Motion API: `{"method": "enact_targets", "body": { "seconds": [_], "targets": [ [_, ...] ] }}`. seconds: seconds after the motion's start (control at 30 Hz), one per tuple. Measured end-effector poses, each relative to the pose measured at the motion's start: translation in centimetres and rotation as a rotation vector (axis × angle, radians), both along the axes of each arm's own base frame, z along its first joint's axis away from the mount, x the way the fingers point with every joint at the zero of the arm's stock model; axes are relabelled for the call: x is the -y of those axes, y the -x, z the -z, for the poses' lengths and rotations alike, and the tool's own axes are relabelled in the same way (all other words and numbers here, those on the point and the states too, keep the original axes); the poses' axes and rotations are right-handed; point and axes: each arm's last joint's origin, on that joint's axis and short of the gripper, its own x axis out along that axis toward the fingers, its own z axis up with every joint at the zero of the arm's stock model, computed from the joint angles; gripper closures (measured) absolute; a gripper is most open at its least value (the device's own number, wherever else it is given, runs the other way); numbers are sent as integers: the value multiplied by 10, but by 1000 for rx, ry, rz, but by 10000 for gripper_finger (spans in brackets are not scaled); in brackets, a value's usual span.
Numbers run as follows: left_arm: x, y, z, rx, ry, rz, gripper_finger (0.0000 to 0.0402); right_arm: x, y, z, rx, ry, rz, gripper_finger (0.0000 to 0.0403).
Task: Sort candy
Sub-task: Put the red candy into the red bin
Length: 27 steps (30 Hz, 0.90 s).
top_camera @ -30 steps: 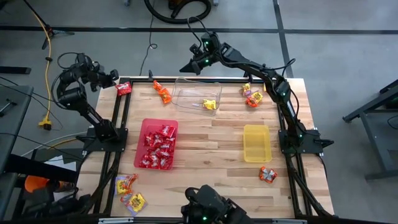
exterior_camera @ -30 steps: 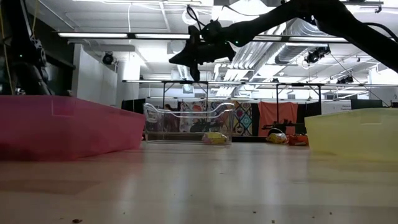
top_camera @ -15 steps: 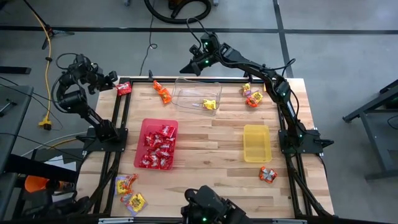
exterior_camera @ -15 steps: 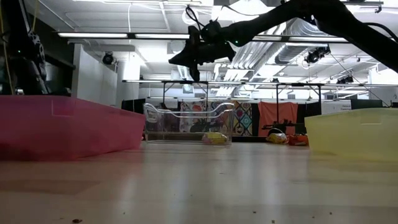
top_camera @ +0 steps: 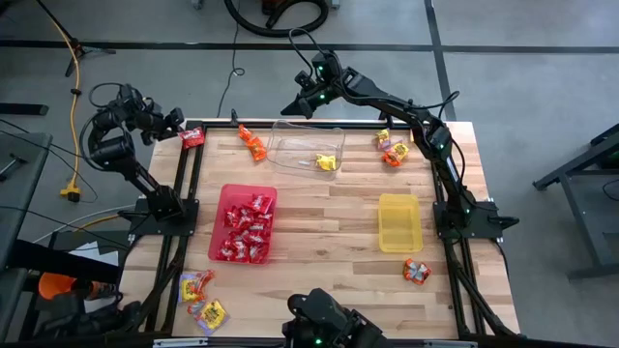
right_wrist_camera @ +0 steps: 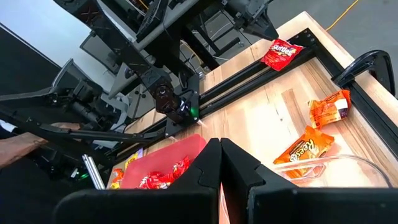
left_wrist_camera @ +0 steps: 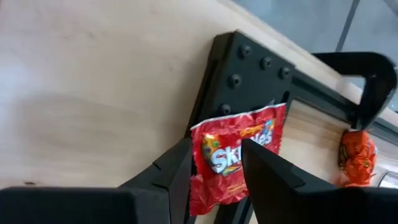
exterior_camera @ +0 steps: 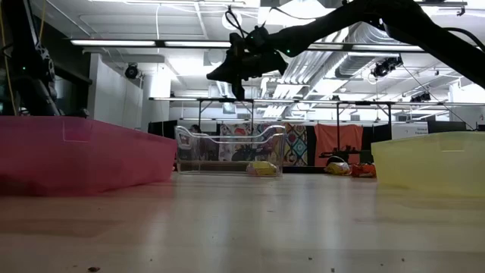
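A red candy packet (top_camera: 192, 137) lies at the table's far left corner, partly on the black frame rail (left_wrist_camera: 242, 68). My left gripper (left_wrist_camera: 216, 149) is open just left of it. In the left wrist view its fingers stand on either side of the packet (left_wrist_camera: 239, 155), and I cannot tell whether they touch it. My right gripper (top_camera: 290, 104) is shut, high above the far rim of the clear tray (top_camera: 290, 145), holding nothing. One yellow candy (top_camera: 326, 162) lies in that tray. Several red candies fill the red tray (top_camera: 228, 198).
The yellow tray (top_camera: 399, 232) stands at the right. Orange candies lie near the far edge (top_camera: 251, 143), at the far right (top_camera: 392, 152) and the near right (top_camera: 416, 271). Yellow packets (top_camera: 200, 300) lie at the near left. Bare wood runs between the trays.
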Motion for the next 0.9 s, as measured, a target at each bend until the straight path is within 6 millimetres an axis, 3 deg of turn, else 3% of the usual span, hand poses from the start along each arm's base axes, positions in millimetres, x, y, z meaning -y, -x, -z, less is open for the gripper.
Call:
{"method": "enact_targets", "body": {
  "seconds": [0.17,0.6,0.7,0.9],
  "targets": [
    [-4,1,15,43,35,3,272,0,0,1,-6,-4,0,403],
    [-7,0,16,81,-7,28,278,0,1,1,-10,-2,-3,403],
    [-5,0,17,12,34,31,301,0,1,1,-7,6,-6,403],
    [-5,-2,18,-83,82,36,393,0,1,1,-7,8,-6,403]
  ]
}}
